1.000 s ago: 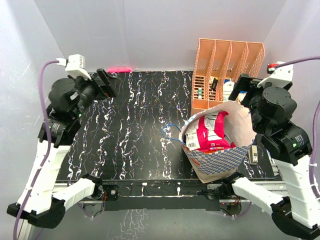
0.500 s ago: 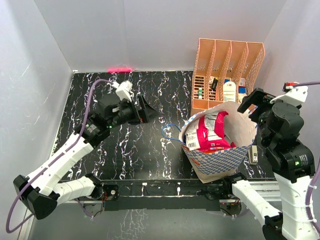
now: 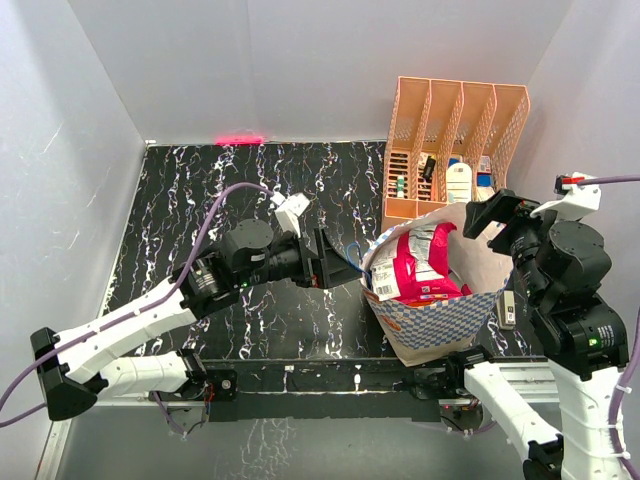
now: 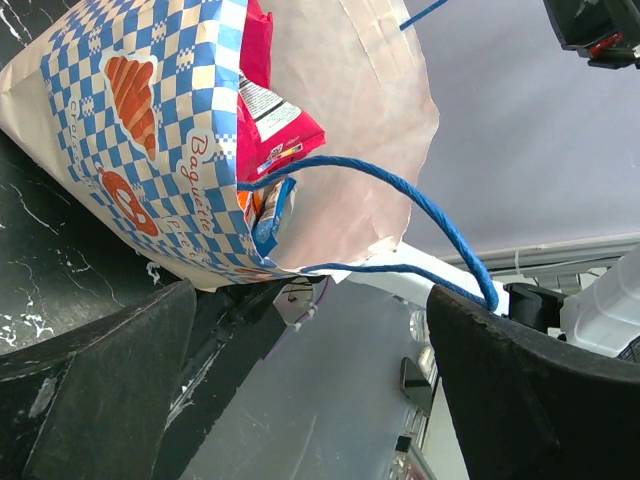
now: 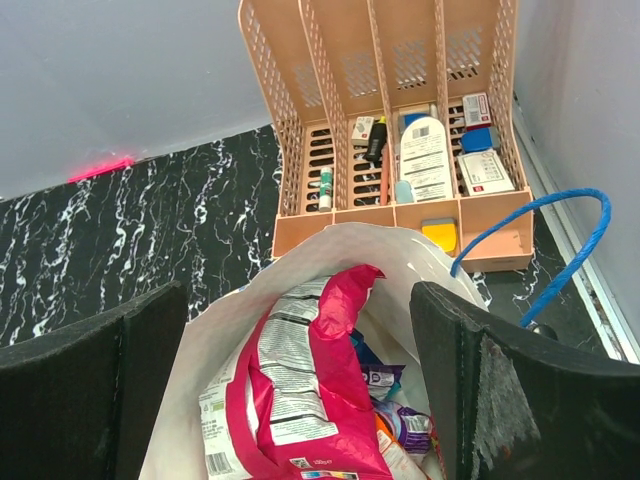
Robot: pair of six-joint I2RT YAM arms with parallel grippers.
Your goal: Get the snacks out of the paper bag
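1. Magenta foil shows at the mouth of the paper bag point(image 3: 440, 318) in the overhead view. The snacks point(image 3: 415, 265) are all inside it and none lies on the table point(image 3: 220, 200), so I judge that unloading has not begun. The bag stands at the right front, just before the peach organizer point(image 3: 455, 140). Your left arm stretches across the table, with the left gripper point(image 3: 335, 262) spread wide and empty just beside the bag's left rim. The right gripper point(image 3: 490, 212), equally wide and empty, hangs above the far rim.

2. From the left wrist you face the bag's checkered side, with the view rolled over. The blue cord handle point(image 4: 420, 200) loops across the gap between your fingers point(image 4: 100, 400), and as far as I can tell it touches neither. A magenta packet point(image 4: 272, 105) pokes from the mouth.

3. From the right wrist you look down at a slant into the bag. The magenta-and-silver packet lies on top, with smaller packets point(image 5: 395, 405) beneath it. Your jaws stand apart on either side with nothing between them. Every packet is left to lift out.
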